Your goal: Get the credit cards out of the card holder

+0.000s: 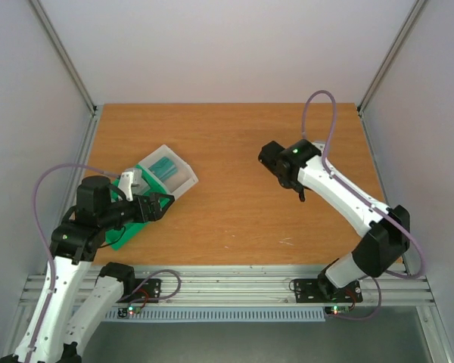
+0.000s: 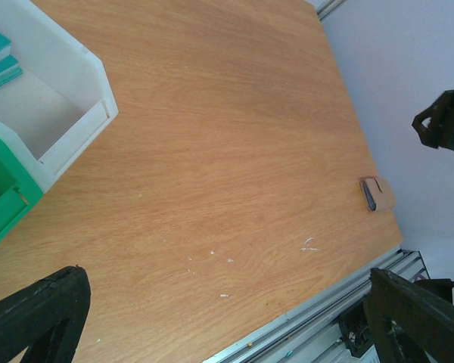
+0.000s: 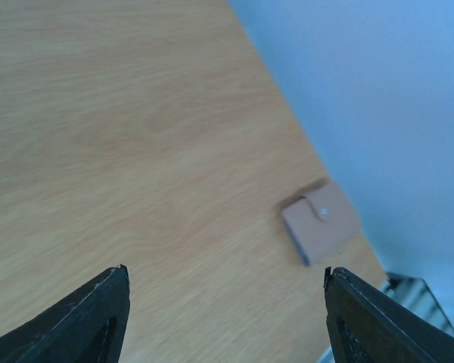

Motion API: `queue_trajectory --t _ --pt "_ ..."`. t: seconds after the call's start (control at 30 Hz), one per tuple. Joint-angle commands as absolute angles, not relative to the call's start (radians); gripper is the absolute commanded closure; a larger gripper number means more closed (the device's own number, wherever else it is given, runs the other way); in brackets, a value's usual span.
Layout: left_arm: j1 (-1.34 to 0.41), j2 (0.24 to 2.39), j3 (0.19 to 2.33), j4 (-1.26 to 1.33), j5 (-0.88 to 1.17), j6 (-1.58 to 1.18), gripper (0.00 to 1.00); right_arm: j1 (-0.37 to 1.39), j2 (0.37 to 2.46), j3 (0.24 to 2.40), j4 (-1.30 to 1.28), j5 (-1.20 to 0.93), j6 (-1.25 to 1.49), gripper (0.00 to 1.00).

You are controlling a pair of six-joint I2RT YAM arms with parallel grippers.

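The holder (image 3: 320,221) lies flat, flap closed, on the counter (image 3: 136,113) at its right edge, just beside the wall (image 3: 378,91). The right fingers (image 3: 83,321) are spread wide and empty, above bare wood, apart from the holder. The left fingers (image 2: 41,314) — also wide apart, empty — hang near a green tray (image 2: 7,189) and a box (image 2: 76,83).

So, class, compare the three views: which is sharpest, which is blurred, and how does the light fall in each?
Top external: even, soft light, faint shadows, no glare on the table; frame posts splay outward. Left wrist: wood grain crisp, the card holder small but distinct. Right wrist: softest, the holder's edges fuzzy, wall tinted blue, right pincer in dark silhouette.
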State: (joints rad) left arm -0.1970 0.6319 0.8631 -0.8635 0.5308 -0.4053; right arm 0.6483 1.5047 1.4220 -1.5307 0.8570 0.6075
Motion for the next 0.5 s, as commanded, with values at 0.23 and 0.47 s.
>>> queue_trajectory --t 0.23,0.47 --pt "-0.199 0.599 0.835 -0.831 0.523 -0.367 0.01 0.259 1.620 1.266 -1.365 0.805 0.553 0.33" --pt "-0.199 0.595 0.833 -0.836 0.517 -0.367 0.01 0.054 1.719 1.206 -1.245 0.740 0.504 0.43"
